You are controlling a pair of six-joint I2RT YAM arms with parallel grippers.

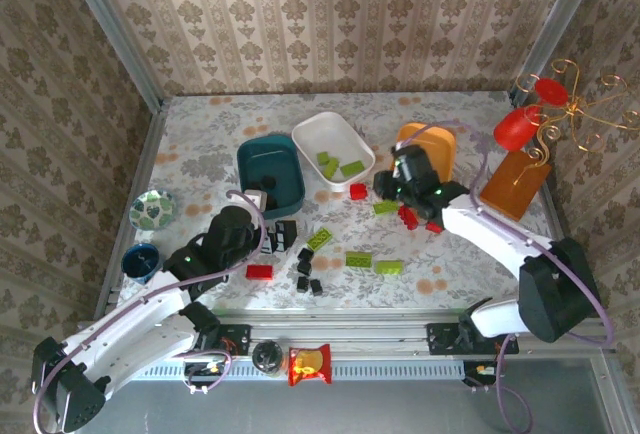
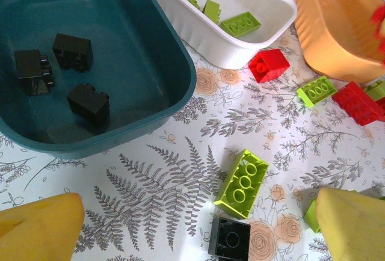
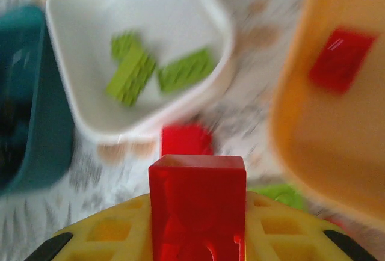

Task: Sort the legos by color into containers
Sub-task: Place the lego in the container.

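Right gripper (image 3: 197, 231): clamped on a small red plastic building brick (image 3: 198, 192), which stands upright against the yellow finger pad at bottom centre of the right wrist view. That view is blurred and fine detail is lost.

- The rounded orange plastic tub (image 3: 289, 122) sits at the right of that frame, with one flat red piece (image 3: 340, 59) already on its floor.
- Judgement: the held brick is bound for that tub, and it is carried high so that it clears the rim.

Left gripper (image 2: 194, 228): yellow fingers (image 2: 36, 231) are spread wide at the two lower corners of its frame, with nothing between them.

- A lime green brick (image 2: 242, 183) lies under the gap on the fern-patterned table (image 2: 150, 183), with a black brick (image 2: 230, 237) just beside its lower end.
- Judgement: the wide spread is readiness for a pick. I cannot tell which of the two is the target.

Tubs, left wrist view:
- The dark teal plastic tub (image 2: 174, 92), upper left, holds three black bricks (image 2: 87, 101).
- The white plastic tub (image 2: 228, 50), top centre, holds lime pieces (image 2: 240, 24).
- The rule in use reads as black to teal, lime to white, red to orange.

Overhead, loose pieces remain across the lower middle of the frame:
- a red one (image 1: 259, 271)
- three lime ones (image 1: 389, 267)
- a black cluster (image 1: 305, 274)

Judgement: the sorting is under way, with most bricks still on the table.
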